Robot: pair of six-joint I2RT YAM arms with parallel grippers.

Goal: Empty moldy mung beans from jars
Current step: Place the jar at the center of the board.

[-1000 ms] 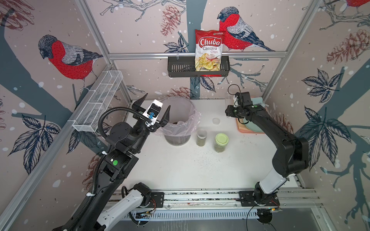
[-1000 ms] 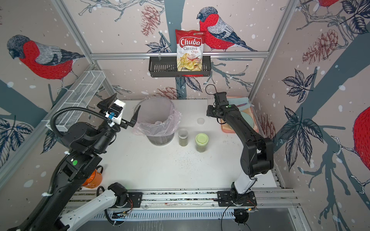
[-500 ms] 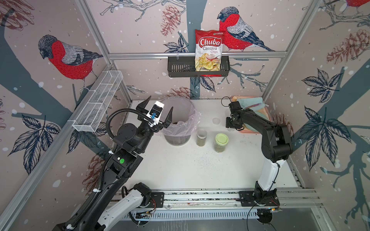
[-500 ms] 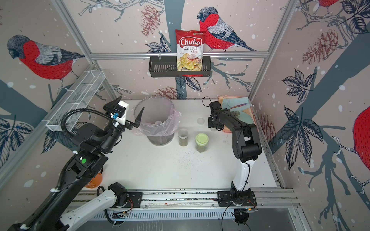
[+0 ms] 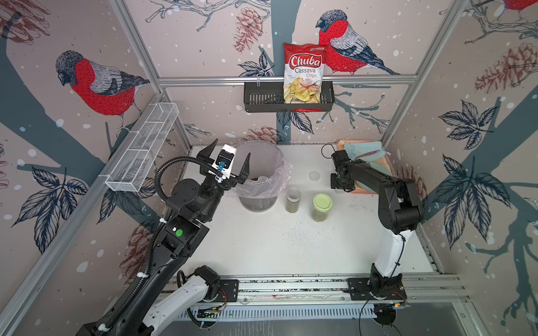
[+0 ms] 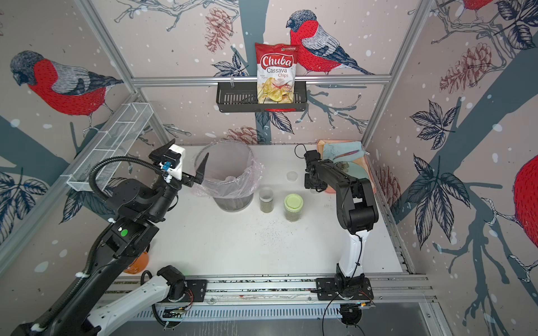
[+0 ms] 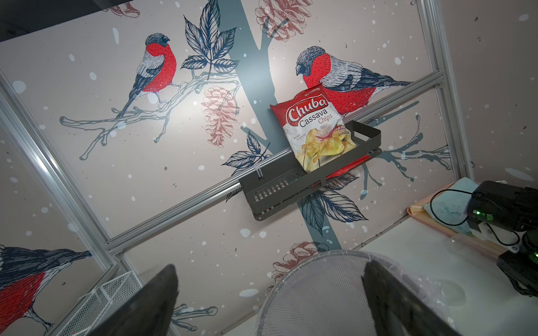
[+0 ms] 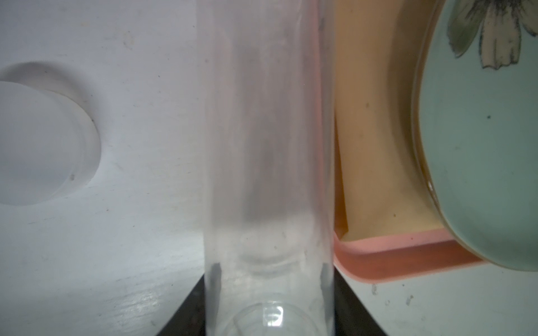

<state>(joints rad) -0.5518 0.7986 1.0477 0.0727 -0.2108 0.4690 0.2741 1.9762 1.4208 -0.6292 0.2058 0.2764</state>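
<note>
Both top views: taken from high above the front edge, facing down and toward the back wall, far enough to hold the whole table (image 5: 262, 247) (image 6: 233, 247). Left wrist view: from high beside the bin (image 7: 320, 291), tilted upward to the chips bag (image 7: 314, 128), also seen in both top views. Right wrist view: very near the clear tube (image 8: 267, 145), facing down on table and tray (image 8: 393, 256) corner.

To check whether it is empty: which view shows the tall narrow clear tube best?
The right wrist view: the tall narrow clear tube fills the middle, held in the right pincer, and looks empty. In both top views the right arm hides nearly all of it. The left wrist view misses it.
</note>
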